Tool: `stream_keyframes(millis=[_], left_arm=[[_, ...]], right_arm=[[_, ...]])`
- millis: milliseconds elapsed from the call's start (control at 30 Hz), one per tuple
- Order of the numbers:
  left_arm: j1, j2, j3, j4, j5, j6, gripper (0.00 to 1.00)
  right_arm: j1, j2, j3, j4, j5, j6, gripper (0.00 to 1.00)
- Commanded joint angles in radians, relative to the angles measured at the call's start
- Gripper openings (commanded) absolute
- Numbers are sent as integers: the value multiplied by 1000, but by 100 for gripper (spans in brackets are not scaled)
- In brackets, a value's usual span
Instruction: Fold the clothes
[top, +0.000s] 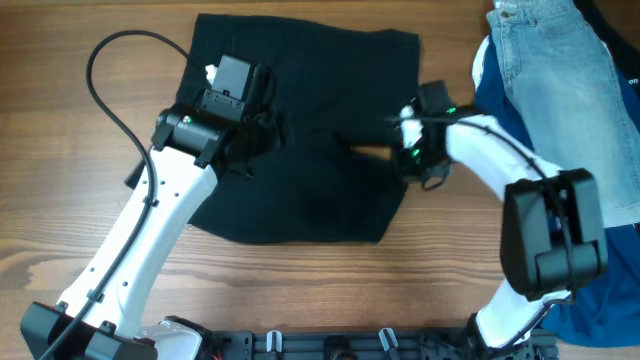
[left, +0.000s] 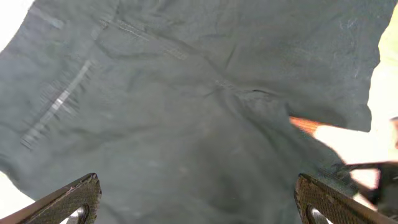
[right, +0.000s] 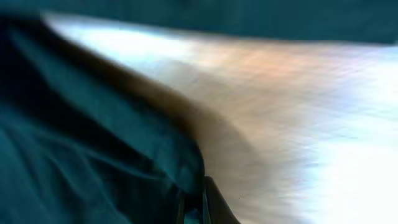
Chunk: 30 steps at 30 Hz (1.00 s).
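Note:
The black shorts lie spread flat on the wooden table, in the middle. My left gripper hovers over their left half. In the left wrist view its jaws are wide open, with mostly black fabric below them. My right gripper is at the shorts' right edge, by a notch where the table shows through. In the blurred right wrist view its fingers are close together, with the dark fabric edge pinched between them.
Light-blue denim shorts lie at the back right on a royal-blue garment that runs down the right edge. A black cable loops on the left. The arm bases stand along the front edge.

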<state>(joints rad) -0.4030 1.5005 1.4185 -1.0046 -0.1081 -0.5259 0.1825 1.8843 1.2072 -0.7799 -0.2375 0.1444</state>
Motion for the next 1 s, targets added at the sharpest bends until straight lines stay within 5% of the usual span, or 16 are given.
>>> stream_keyframes(millis=[0,100,133,167,200,267,467,600,900,933,967], left_arm=[[3,-12,4,23,-18,-6,100],[3,-12,4,26,-18,-4,100],[3,-12,4,26,-19,-2,100],[3,-12,4,26,-27,-2,100],[6,-12,4,25,-39,-3,100],[26,-12,4,21,-40,-3,100],[94,-12,4,-34,-39,3,100],[97,-12,4,-47,-39,47,100],[97,-12,4,-47,-38,47,100],[97,-12,4,-47,-37,47,100],[97,-12,4,-47,-27,47,100]], right_arm=[[-103,-52,151,-24,51,40,4],[-148,-52,180,-18,51,33,5],[-157,-52,180,-22,50,20,30],[-164,-52,182,-36,31,14,69],[-168,-56,200,-80,-6,16,80],[-167,-104,249,-197,-32,15,81],[-156,-299,121,-413,-128,-15,80],[-104,-298,-172,-212,-111,79,77],[-104,-297,-485,246,2,222,70],[-104,-297,-485,259,2,222,56],[-104,-298,-484,271,-13,223,4]])
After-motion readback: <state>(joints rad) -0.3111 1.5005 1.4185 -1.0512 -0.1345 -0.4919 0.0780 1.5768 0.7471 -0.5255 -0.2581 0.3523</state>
